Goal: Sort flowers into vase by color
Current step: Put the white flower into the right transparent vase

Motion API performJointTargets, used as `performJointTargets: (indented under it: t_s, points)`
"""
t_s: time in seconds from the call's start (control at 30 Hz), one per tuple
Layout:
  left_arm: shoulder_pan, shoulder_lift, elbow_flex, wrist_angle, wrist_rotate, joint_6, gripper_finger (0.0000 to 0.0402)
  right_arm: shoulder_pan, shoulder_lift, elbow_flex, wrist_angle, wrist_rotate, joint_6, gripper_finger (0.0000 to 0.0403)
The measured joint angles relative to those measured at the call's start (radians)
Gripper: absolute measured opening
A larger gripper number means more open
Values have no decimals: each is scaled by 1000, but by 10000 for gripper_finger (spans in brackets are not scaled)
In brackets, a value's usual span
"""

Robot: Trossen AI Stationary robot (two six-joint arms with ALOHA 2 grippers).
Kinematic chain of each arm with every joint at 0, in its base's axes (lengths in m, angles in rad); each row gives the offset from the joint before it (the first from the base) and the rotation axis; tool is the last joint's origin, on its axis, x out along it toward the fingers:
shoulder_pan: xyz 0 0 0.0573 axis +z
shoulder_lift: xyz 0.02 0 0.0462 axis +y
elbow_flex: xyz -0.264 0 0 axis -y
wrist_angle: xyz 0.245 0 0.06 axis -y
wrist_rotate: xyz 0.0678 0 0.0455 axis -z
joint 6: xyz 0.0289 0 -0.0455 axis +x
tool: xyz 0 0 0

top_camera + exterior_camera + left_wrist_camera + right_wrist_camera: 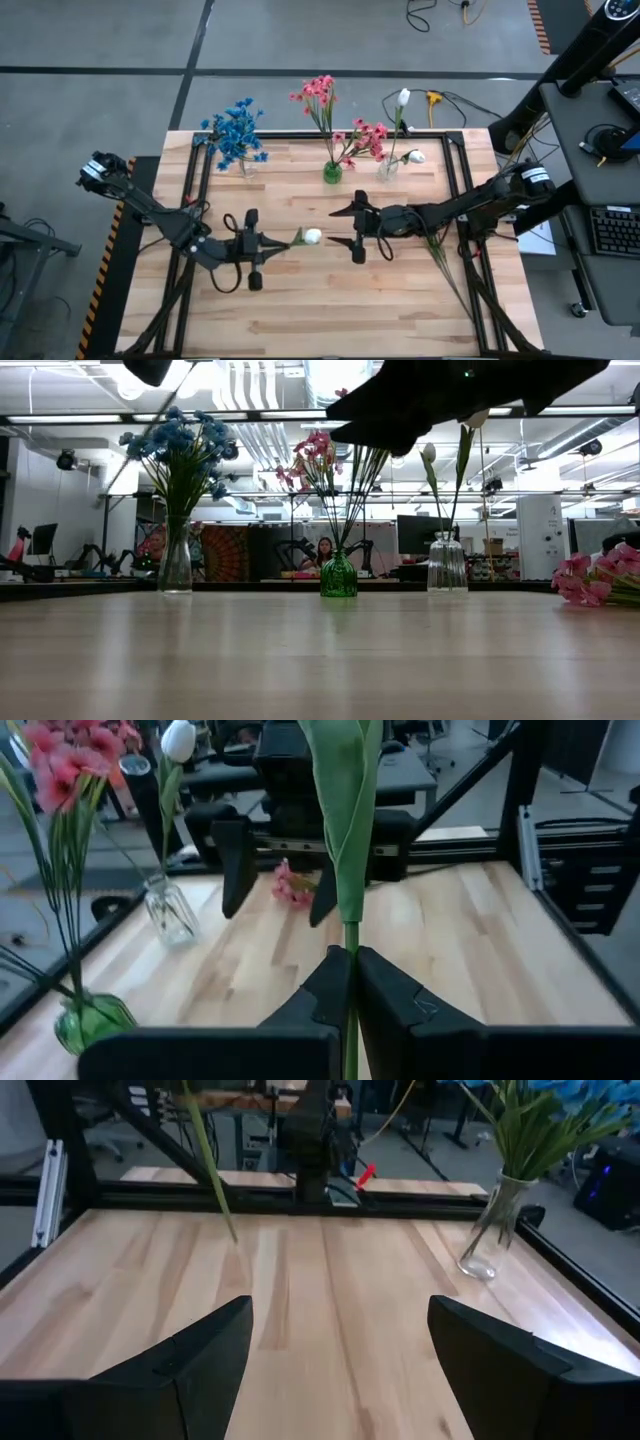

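bench (400, 310): wooden, framed by black rails | left gripper (268, 246): at 7 o'clock of centre, jaws clamped on white tulip (311, 237) stem | right gripper (345, 227): at 3 o'clock of the tulip, jaws apart, empty | vases: blue, pink, white flowers along 12 o'clock edge

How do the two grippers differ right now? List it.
The left gripper is shut on the white flower's stem; the right gripper stands open, jaws wide and holding nothing. The left gripper shows its jaws meeting in its wrist view; the right gripper's stand far apart. Both face each other mid-table.
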Motion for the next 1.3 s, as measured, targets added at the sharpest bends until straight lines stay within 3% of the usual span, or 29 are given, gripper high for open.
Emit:
performJointTargets:
  t_s: [0.27, 0.43, 0.67, 0.97, 1.07, 1.3]
  points:
    - [124, 81, -146, 435, 187, 177, 0, 6, 98, 0, 254, -63, -15, 292]
    - [192, 128, -234, 654, 232, 207, 0, 16, 159, 4, 423, -100, -23, 292]
    - [235, 178, -262, 699, 233, 203, 0, 18, 220, 60, 507, -98, -38, 292]
    - [237, 277, -191, 704, 267, 232, 0, 17, 288, 166, 476, -95, -51, 289]
    - [237, 296, -174, 706, 263, 239, 0, 17, 298, 180, 474, -94, -52, 264]
    - [237, 303, -171, 707, 261, 241, 0, 18, 300, 180, 474, -94, -72, 152]
